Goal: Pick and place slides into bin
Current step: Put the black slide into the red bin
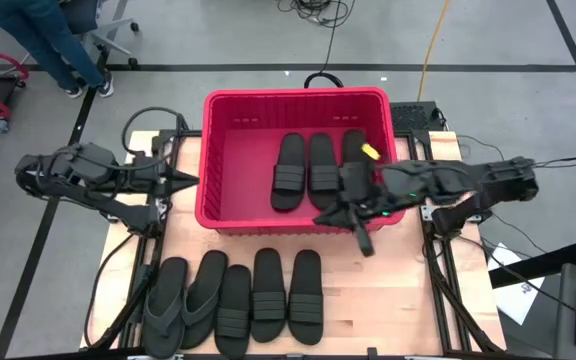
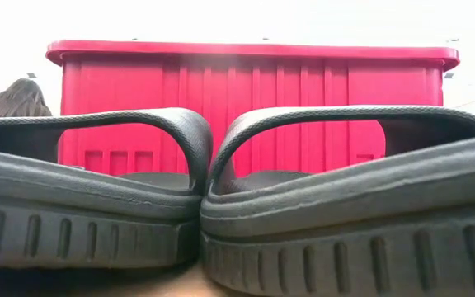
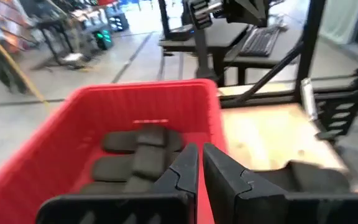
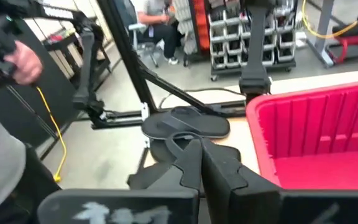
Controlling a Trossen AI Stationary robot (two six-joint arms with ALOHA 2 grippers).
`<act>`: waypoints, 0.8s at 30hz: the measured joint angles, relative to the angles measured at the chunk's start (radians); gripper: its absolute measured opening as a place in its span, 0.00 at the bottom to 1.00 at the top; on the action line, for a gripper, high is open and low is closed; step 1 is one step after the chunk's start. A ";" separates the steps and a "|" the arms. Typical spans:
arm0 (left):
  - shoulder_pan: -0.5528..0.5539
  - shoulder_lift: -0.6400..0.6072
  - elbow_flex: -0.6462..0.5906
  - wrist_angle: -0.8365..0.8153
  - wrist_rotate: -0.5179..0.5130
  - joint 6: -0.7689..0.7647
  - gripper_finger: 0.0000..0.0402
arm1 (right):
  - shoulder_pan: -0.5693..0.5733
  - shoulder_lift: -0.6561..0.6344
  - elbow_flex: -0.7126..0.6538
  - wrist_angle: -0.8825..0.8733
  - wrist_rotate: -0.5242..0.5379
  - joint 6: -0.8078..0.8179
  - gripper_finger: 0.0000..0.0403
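Three black slides lie side by side, soles down, in the right half of the red bin; the arm partly hides the rightmost. Several more slides lie in a row on the table near its front edge, the two leftmost with thong straps. Two of them fill the low view, with the bin behind. My right gripper hovers shut and empty over the bin's near right corner. My left gripper is shut, empty, just outside the bin's left wall.
The arms' frame posts stand on the table left and right of the bin. Bare wood lies between the bin's near wall and the slide row. A person stands beyond the far left; another's hand shows close by.
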 joint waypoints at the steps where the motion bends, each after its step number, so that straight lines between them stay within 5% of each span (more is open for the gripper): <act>1: 0.000 0.014 0.000 0.017 0.020 -0.028 0.06 | 0.020 -0.017 -0.010 0.004 0.024 0.000 0.01; 11: -0.068 0.213 0.003 0.375 0.158 -0.126 0.01 | 0.114 -0.230 -0.218 0.016 0.103 -0.090 0.00; 17: -0.099 0.357 0.036 0.561 0.160 -0.274 0.00 | 0.119 -0.380 -0.429 0.156 -0.003 -0.028 0.00; 24: -0.104 0.588 0.113 0.563 0.149 -0.392 0.00 | 0.122 -0.507 -0.672 0.312 -0.073 0.121 0.00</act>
